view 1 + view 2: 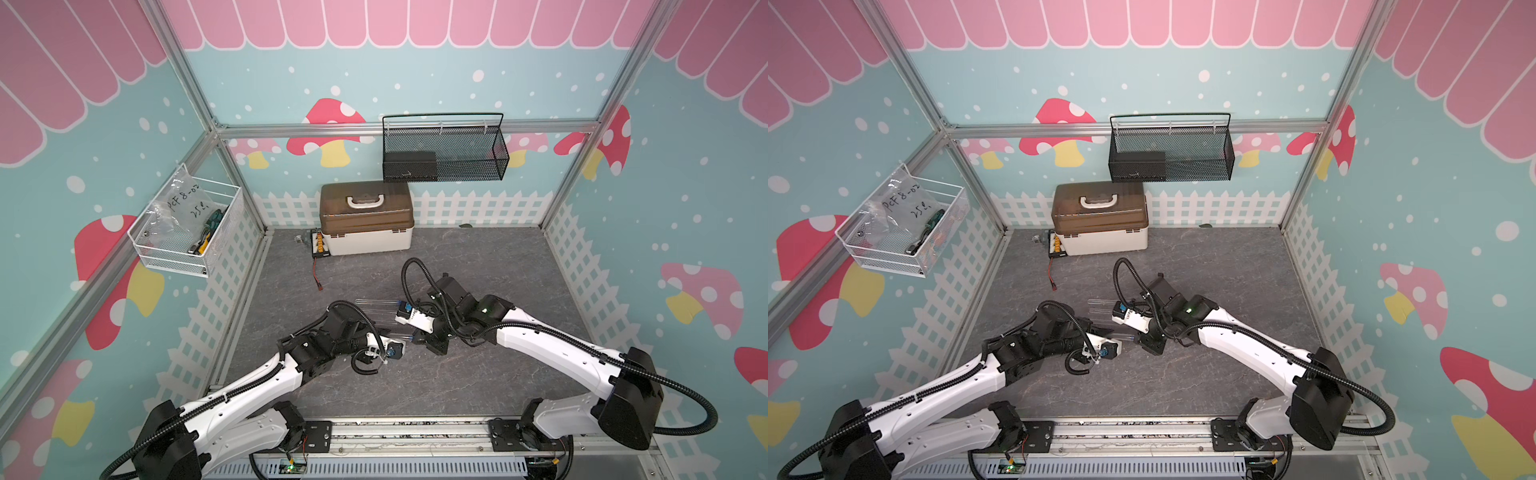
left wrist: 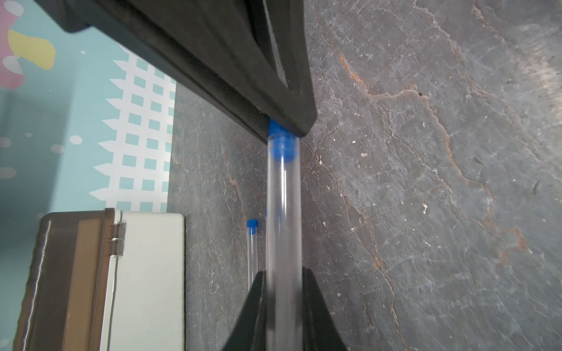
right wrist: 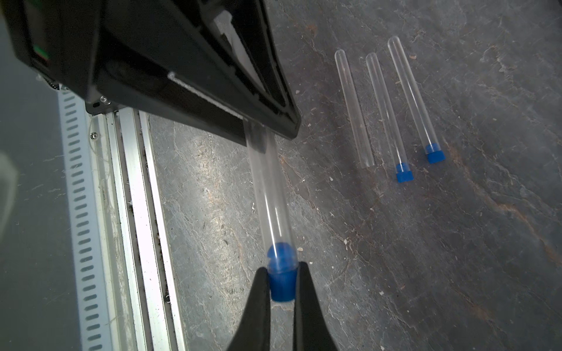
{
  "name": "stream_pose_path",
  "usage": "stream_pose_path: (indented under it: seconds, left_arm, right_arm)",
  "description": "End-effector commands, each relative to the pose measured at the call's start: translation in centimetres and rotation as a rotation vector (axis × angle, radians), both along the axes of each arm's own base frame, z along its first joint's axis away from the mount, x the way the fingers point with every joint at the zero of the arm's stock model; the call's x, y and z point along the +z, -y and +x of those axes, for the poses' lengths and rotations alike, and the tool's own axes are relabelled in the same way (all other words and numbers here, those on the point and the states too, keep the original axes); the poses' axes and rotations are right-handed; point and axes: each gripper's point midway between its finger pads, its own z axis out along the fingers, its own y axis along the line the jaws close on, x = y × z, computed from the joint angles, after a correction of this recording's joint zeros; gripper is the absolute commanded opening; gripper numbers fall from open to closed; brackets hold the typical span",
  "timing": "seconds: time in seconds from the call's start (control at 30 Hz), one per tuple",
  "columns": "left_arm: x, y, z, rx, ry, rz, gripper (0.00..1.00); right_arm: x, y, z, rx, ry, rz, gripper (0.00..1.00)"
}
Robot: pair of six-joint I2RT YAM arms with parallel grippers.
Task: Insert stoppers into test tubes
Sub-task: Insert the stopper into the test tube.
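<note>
My left gripper [image 2: 283, 273] is shut on a clear test tube [image 2: 282, 212] and holds it level above the grey table. A blue stopper [image 3: 282, 285] sits partly in the tube's mouth, and my right gripper [image 3: 282, 270] is shut on its outer end. In both top views the two grippers meet at mid-table, left gripper [image 1: 388, 331] facing right gripper [image 1: 414, 338]. Three more test tubes lie side by side on the table. Two carry stoppers [image 3: 404, 175] [image 3: 435, 155]. The third tube [image 3: 354, 106] has an open mouth.
A brown-lidded toolbox [image 1: 365, 216] stands at the back of the table, with a small connector board and red wire [image 1: 319, 249] beside it. A black mesh basket [image 1: 444, 149] hangs on the back wall and a white wire basket [image 1: 187, 232] on the left wall. An aluminium rail [image 1: 407, 432] runs along the front edge.
</note>
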Motion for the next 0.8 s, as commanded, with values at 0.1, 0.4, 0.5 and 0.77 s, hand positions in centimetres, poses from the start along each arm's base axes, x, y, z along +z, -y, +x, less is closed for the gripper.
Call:
stream_pose_path:
  seconds: [0.1, 0.4, 0.5, 0.77]
  left_arm:
    - [1.8, 3.5, -5.2, -0.266, -0.036, -0.183, 0.00]
    - [-2.8, 0.1, -4.8, -0.103, -0.170, -0.056, 0.00]
    - [-3.7, -0.8, -4.5, -0.046, -0.215, -0.014, 0.00]
    - [-6.8, -3.3, -2.6, 0.111, -0.345, 0.121, 0.00]
  right_arm:
    - [8.6, -3.6, 3.7, -0.058, 0.316, 0.357, 0.30]
    - [7.6, 3.2, 1.7, -0.333, 0.262, 0.392, 0.44]
    - [7.1, 4.7, 1.8, -0.427, 0.239, 0.386, 0.46]
    - [4.4, 5.0, 3.5, -0.526, 0.169, 0.286, 0.47]
